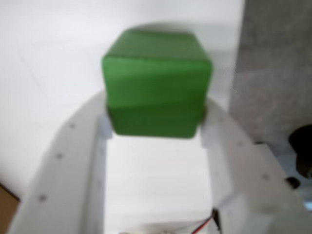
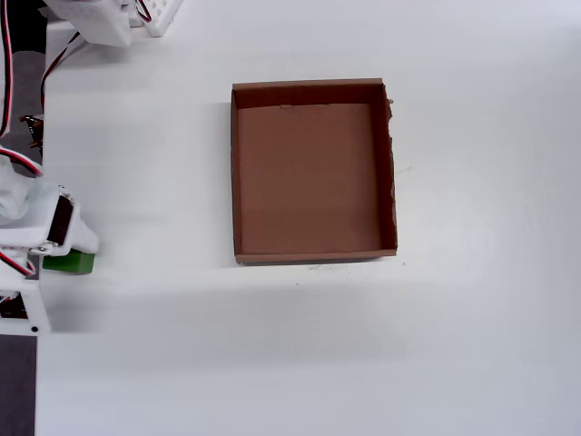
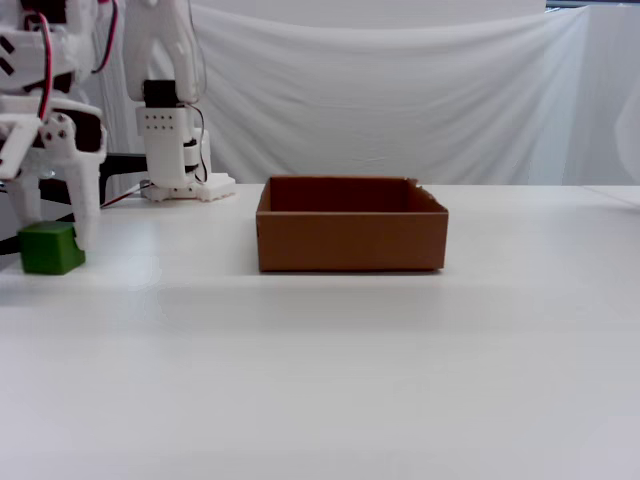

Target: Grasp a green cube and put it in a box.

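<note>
Wrist view: the green cube point(image 1: 157, 83) sits between the two white fingers point(image 1: 83, 161) of the gripper point(image 1: 155, 127), sitting square so one flat face faces the camera. The picture is soft, but both fingers seem pressed against its sides. No writing shows on it.

Overhead view: the cube point(image 2: 69, 262) peeks out under the gripper at the left edge, well apart from the box point(image 2: 313, 170), whose long axis runs top to bottom.

Fixed view: the cube point(image 3: 50, 249) rests on the white table point(image 3: 330, 370), fingers straddling it; the box point(image 3: 351, 224) stands unmarked at centre.
</note>
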You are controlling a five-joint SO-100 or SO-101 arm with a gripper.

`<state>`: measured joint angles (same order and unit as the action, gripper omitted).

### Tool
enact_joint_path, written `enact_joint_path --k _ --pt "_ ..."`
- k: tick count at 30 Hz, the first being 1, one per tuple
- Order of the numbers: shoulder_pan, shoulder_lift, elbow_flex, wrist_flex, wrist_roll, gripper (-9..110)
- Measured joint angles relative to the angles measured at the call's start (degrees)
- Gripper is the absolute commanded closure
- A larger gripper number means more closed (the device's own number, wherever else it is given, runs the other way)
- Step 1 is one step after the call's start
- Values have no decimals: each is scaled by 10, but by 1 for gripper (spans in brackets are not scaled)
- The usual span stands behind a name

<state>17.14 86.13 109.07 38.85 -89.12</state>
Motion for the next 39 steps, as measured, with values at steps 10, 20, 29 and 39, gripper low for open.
enact_joint_path --k 10,20,29,39 --pt "-48 33 -34 69 62 88" --pt "-193 121 -109 221 155 88" --pt "-366 153 -124 294 168 88" --pt "-461 -7 -219 291 168 88"
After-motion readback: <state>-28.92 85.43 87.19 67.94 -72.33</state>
